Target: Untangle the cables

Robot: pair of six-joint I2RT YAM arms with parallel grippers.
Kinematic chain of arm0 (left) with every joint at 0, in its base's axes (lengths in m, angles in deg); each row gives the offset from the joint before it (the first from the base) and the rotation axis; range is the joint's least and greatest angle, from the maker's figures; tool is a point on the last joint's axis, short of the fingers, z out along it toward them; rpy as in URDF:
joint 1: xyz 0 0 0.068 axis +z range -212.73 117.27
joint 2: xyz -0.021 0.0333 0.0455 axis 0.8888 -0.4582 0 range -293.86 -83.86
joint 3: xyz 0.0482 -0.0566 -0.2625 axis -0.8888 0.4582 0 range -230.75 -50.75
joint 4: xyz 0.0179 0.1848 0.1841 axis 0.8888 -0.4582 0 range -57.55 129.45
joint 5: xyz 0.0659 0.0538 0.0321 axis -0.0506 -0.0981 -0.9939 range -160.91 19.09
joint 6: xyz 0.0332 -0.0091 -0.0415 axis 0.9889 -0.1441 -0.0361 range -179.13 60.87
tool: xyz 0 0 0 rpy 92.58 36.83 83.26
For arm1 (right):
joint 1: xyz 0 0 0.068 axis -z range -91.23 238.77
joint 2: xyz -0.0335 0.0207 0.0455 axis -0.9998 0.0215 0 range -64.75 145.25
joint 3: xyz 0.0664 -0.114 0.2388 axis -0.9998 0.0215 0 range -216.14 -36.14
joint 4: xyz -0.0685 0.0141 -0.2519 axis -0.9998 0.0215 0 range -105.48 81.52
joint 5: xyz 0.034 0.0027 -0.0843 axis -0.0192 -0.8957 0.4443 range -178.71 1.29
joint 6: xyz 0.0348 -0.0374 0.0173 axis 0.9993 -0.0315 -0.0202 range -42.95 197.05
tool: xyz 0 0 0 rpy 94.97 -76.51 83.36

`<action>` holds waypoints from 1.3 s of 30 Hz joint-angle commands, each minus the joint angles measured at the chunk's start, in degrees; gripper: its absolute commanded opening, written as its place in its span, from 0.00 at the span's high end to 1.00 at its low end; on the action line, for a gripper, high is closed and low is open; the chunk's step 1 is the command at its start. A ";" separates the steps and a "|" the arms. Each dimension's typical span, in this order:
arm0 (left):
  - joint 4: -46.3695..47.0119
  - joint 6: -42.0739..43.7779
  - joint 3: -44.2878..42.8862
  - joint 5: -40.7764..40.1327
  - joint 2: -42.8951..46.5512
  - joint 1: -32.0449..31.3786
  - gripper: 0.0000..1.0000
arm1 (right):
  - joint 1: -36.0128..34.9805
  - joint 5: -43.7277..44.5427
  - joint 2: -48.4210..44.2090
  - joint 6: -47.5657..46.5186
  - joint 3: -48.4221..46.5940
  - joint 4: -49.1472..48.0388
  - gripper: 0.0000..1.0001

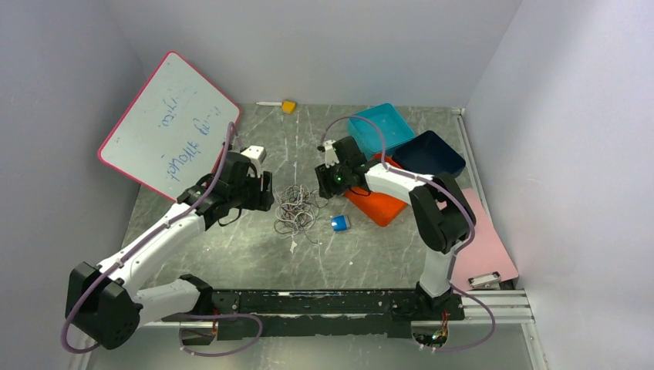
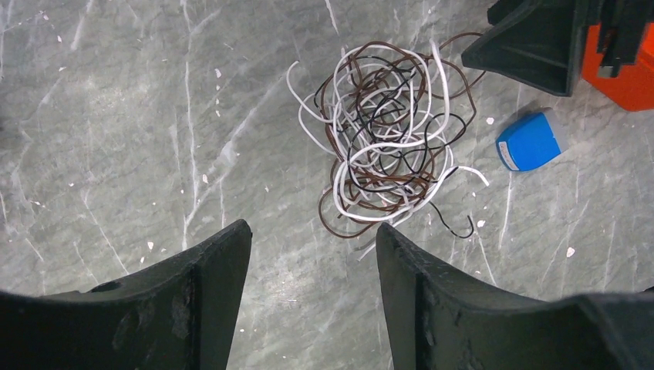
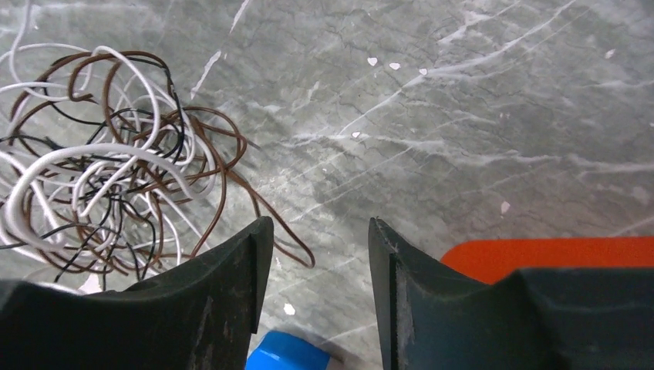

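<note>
The cables (image 2: pixel 385 154) sat in one knotted heap of white, brown and black strands, right in the middle of the grey marbled table (image 1: pixel 231 247), a few loose ends trailing out onto the surface; nothing had hold of them. The left gripper (image 2: pixel 312 239) hovered just to the left of the heap, its fingers spread wide with only bare tabletop between them, gripping nothing; the right gripper (image 3: pixel 320 227) stood on the opposite side, near the heap's upper right edge, fingers likewise parted and empty, one brown loop curling close to its left finger; whether that loop touched it, I could not tell. A small blue object (image 1: pixel 340 223) lay just right of the tangle, apart from it; behind that, an orange tray (image 1: pixel 378 202) sat under the right arm, with a teal tray (image 1: pixel 382 127) and a dark blue tray (image 1: pixel 429 154) further back; a pink-edged whiteboard (image 1: pixel 166 123) with blue writing leaned at the far left.
</note>
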 commanded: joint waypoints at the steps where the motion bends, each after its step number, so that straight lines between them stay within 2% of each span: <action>1: 1.50 1.05 0.00 -0.71 -0.62 0.31 0.35 | -0.30 -2.52 2.55 -1.26 -1.63 -2.06 0.50; 9: 2.08 1.11 -0.02 -0.42 0.17 0.38 0.35 | -0.31 -4.11 3.53 0.65 -0.90 -4.89 0.64; 13: 2.16 0.97 0.16 -0.40 1.00 0.37 0.35 | -0.36 -5.07 3.15 1.87 0.60 -7.13 0.84; 16: 2.24 0.93 0.18 -0.82 1.35 0.39 0.35 | -0.33 -4.99 2.74 2.82 1.62 -8.37 0.90; 18: 2.34 0.87 0.12 -0.74 1.60 0.35 0.35 | -0.38 -4.27 1.48 3.59 2.53 -9.41 0.99; 25: 3.00 0.91 0.37 -0.96 3.93 0.40 0.36 | -0.38 -1.57 -6.00 5.43 3.68 -9.26 1.00; 31: 5.14 0.11 1.33 0.04 7.62 0.43 0.34 | -0.39 -3.38 -11.13 7.39 2.36 -7.45 1.00; 39: 16.62 -3.89 2.74 4.39 8.63 0.40 0.21 | -1.67 -6.01 -15.35 11.89 1.16 -6.50 1.00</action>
